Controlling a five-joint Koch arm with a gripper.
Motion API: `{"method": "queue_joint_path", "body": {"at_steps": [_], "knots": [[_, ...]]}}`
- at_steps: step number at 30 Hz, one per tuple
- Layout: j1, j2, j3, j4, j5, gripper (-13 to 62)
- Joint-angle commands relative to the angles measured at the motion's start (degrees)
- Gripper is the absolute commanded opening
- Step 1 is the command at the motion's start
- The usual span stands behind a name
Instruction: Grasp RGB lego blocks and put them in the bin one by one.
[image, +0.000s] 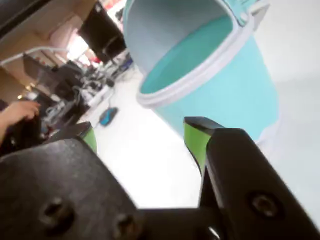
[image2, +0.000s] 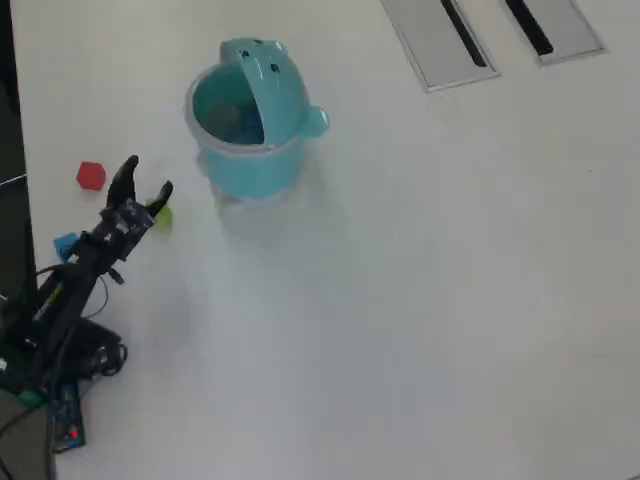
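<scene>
Now, overhead view, left to right: blue block (image2: 66, 244) at far left on the white surface (image2: 420, 300), just beside the arm's forearm. Red block (image2: 90, 175) above it, left of the hand (image2: 146, 187). Hand spread, two fingers forked apart, nothing pinched. Green block (image2: 160, 214) just below and right of the right fingertip, close to it, not between the fingers; touching or not cannot be told. Bin (image2: 245, 130) further right, near the hand, lid tipped back and upright at the far rim, mouth open toward the camera; contents dim, cannot tell if anything lies inside.

Key relation, as a judgement: nearest block is the green one, slightly behind the fingertips toward the arm's base, so a small pull back and drop over it looks needed before closing. Red sits well apart to the left, blue back beside the arm.

Wrist view: hand (image: 142, 142) spread, green-padded fingertips apart, bin (image: 225, 95) straight ahead and above, no block visible between them.

Two grey slotted plates (image2: 440, 40) at top right, well clear. Cables and base clutter at bottom left, no obstruction on the short path to the bin.
</scene>
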Motion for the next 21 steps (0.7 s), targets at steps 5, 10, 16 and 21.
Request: {"method": "queue_joint_path", "body": {"at_steps": [5, 10, 16, 21], "knots": [[-6.94, 4.48, -10.02, 7.91, -8.88, 31.6], [-19.60, 4.31, -10.81, 14.94, -19.51, 31.3], [-26.63, 3.25, -10.46, 20.65, -30.85, 31.2], [-27.07, 0.79, -10.72, 20.39, -37.79, 31.2]]}}
